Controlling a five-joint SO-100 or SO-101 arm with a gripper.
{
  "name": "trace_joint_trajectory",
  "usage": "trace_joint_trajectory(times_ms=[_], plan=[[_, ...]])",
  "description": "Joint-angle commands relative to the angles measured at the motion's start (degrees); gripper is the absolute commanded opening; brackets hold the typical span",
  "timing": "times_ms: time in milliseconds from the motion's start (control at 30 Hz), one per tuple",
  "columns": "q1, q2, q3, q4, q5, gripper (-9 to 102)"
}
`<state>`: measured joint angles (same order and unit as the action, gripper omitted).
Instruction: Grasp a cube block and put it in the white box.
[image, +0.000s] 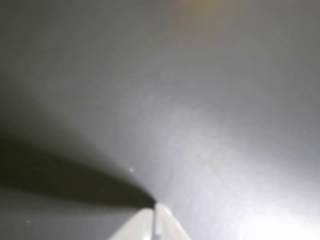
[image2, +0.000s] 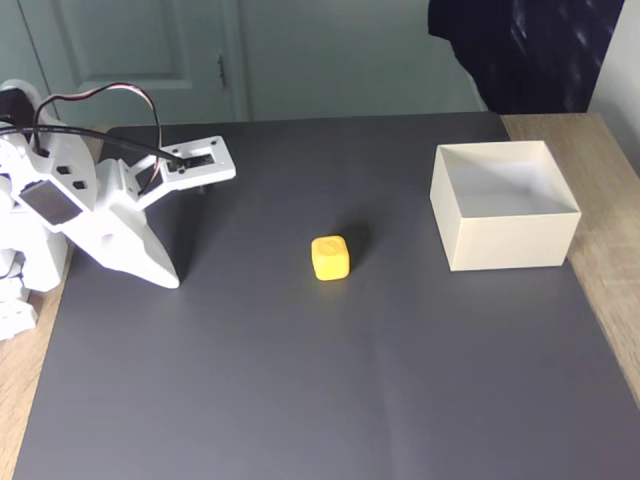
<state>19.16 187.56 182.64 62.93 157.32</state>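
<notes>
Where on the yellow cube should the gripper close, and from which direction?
Probably from above, closing on two opposite flat side faces of the cube block. It sits flat on the dark mat with open space around it. The gripper rests shut at left.

Fixed view: the dark mat (image2: 300, 380) lies bare between the gripper (image2: 168, 280) at left and the cube block (image2: 331, 258) at centre. Open mat also separates the cube from the white box (image2: 505, 240) at right. The box's open top is unobstructed.
</notes>
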Motion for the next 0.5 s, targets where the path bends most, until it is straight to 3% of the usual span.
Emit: trace_joint_trajectory(times_ms=[0,467], plan=[[-0.62,0.35,-0.18,0.26,2.29,0],[-1.23,0.44,-0.18,-3.08,9.4,0]])
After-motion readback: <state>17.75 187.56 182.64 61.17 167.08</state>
